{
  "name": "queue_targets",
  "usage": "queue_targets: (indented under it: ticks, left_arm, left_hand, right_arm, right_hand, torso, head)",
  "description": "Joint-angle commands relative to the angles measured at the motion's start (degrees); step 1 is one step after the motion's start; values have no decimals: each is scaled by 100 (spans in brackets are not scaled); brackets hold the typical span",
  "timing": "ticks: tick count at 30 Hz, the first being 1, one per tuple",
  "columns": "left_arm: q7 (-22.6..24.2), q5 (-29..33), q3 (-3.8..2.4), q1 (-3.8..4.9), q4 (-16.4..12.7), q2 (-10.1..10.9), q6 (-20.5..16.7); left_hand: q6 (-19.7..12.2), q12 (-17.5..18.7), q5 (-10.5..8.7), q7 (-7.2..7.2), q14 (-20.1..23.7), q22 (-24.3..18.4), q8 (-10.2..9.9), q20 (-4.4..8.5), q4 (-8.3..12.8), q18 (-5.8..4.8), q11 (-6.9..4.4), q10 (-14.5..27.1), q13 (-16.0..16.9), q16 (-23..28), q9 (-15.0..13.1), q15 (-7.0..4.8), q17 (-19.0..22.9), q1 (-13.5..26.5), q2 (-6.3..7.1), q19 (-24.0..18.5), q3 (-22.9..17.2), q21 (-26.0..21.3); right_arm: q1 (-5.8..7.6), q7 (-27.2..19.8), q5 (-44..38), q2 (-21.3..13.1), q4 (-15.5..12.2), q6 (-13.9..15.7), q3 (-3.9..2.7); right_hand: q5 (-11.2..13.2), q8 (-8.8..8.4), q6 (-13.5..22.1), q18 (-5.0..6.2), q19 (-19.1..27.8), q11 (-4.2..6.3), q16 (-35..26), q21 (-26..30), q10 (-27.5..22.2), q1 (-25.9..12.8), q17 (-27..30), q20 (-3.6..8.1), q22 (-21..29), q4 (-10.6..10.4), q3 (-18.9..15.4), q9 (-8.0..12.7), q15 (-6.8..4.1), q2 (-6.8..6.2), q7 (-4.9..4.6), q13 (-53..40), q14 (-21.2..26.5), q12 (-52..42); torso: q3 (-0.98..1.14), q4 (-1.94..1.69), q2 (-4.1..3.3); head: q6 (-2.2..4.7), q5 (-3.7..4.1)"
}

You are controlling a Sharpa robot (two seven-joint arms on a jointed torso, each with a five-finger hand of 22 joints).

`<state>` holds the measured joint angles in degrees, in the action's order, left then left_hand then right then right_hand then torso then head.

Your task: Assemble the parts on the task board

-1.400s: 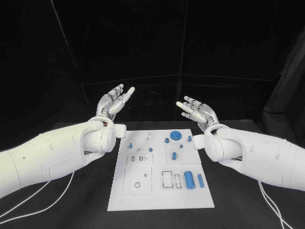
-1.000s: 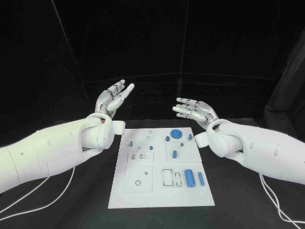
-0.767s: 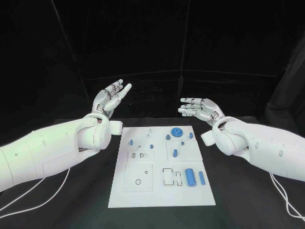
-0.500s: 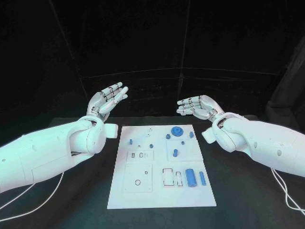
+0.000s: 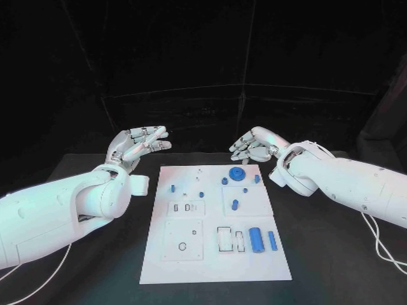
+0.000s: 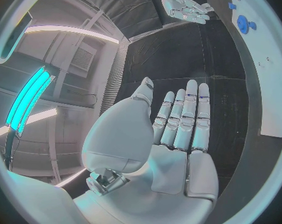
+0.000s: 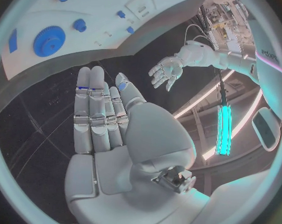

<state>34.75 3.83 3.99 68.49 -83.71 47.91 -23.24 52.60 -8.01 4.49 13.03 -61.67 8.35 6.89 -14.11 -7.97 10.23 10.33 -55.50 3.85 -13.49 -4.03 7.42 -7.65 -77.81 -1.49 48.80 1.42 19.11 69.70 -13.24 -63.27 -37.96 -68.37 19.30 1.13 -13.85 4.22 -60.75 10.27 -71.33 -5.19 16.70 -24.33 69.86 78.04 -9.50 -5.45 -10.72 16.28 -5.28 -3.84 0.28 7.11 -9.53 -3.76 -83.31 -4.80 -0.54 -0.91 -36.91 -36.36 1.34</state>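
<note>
Left hand: the left hand (image 5: pixel 137 143) hovers past the board's far left corner, matte white, segmented fingers (image 6: pixel 190 115) straight and lying side by side, thumb set apart, palm bare, nothing in it.
Right hand: the right hand (image 5: pixel 253 145) hangs beyond the board's far right corner, same white casing, fingers (image 7: pixel 94 109) extended close together, thumb off to the side, gripping nothing.
Task board: the task board (image 5: pixel 213 267) lies flat in the middle of the table, a long matte white rectangle with shallow cut-outs, its far end just short of both hands.
Gear: a round blue toothed gear (image 5: pixel 234 174) sits near the far end, clearly visible from the right wrist too (image 7: pixel 49 39).
Cylinder: a smooth blue cylinder (image 5: pixel 255 239) lies lengthwise toward the near right, a thinner blue bar (image 5: pixel 271 239) just beside it.
Small parts: a short blue peg (image 5: pixel 234 204) rests mid-board, and tiny blue studs (image 5: pixel 173 189) dot the left side.
Table: the table (image 5: pixel 341 254) is black, flat and dull under the board.
</note>
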Motion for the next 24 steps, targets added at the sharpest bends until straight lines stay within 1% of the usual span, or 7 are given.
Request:
queue_targets:
  ticks: [1,3,8,10,12,15,24]
  left_arm:
    - [45,-260,-4,10,-138,59,289]
    - [29,-300,-4,9,-227,102,333]
    - [-14,-362,-3,7,-445,192,431]
    - [-26,-369,-3,7,-496,215,459]
    - [-37,-376,-3,7,-552,237,488]
    - [-53,-381,-3,7,-604,254,509]
    - [-89,-385,-3,9,-665,284,526]
  left_hand:
    - [69,-8,-15,-11,-94,-18,-21,34,69,41,-32,-104,-5,8,16,-24,-24,-54,-23,99,-17,11]
    - [86,-4,-14,-15,-109,-26,-27,39,85,40,-38,-130,-5,20,17,-29,-29,-54,-28,115,-19,6]
    - [93,8,-15,-10,-123,-35,-40,43,100,39,-36,-142,-8,33,21,-31,-34,-50,-27,130,-16,-1]
    - [78,42,-16,17,-137,-49,-73,44,120,35,-20,-123,-15,53,28,-26,-42,-37,-22,146,-8,-14]
    - [76,49,-16,20,-140,-52,-79,44,126,35,-17,-120,-16,58,29,-25,-44,-36,-22,148,-8,-17]
    - [75,52,-15,21,-140,-54,-82,44,129,35,-16,-118,-16,61,30,-24,-44,-37,-24,149,-9,-18]
    - [60,88,-17,44,-136,-76,-119,39,153,31,1,-95,-20,98,33,-12,-49,-22,-28,154,-4,-43]
  right_arm:
    - [29,614,-1675,51,-56,-337,-6]
    - [38,748,-2036,81,-84,-436,-7]
    - [75,1038,-2694,125,-186,-665,-10]
    - [96,1098,-2806,137,-206,-721,-10]
    - [122,1171,-2920,151,-235,-803,-10]
    - [145,1248,-3026,165,-270,-927,-10]
    - [168,1355,-3175,211,-282,-1115,-11]
  right_hand:
    - [-11,-45,-30,19,-222,61,405,-270,77,-70,-233,86,-143,22,-14,6,-58,-78,30,8,-355,67]
    - [12,-57,-5,-3,-296,82,1153,-597,82,-115,-653,134,-340,48,-15,9,-92,-99,65,11,-309,128]
    - [42,-62,85,-10,-326,75,2017,-1135,-120,-200,-1187,134,-678,23,-33,11,-102,-138,86,14,-310,125]
    - [49,-50,143,-19,-348,79,2516,-1344,-212,-215,-1626,113,-808,23,-40,8,-111,-158,75,8,-286,111]
    - [52,-59,186,-12,-314,66,3190,-1545,-269,-227,-2336,105,-941,19,-38,9,-109,-163,86,10,-326,125]
    - [61,-57,205,-7,-261,48,3821,-1855,-337,-232,-2990,91,-1170,20,-34,7,-89,-172,86,7,-305,119]
    - [82,-55,207,-69,-139,24,4512,-2636,-420,-205,-3676,34,-1962,17,18,6,-62,-154,72,6,-205,118]
  torso:
    - [-10,-51,-163]
    - [-9,-70,-211]
    - [-20,-108,-329]
    - [-22,-112,-358]
    - [-24,-115,-396]
    - [-25,-123,-429]
    - [-29,-129,-485]
  head:
    - [28,44]
    - [14,62]
    - [20,115]
    - [30,124]
    - [28,128]
    - [22,138]
    - [26,153]
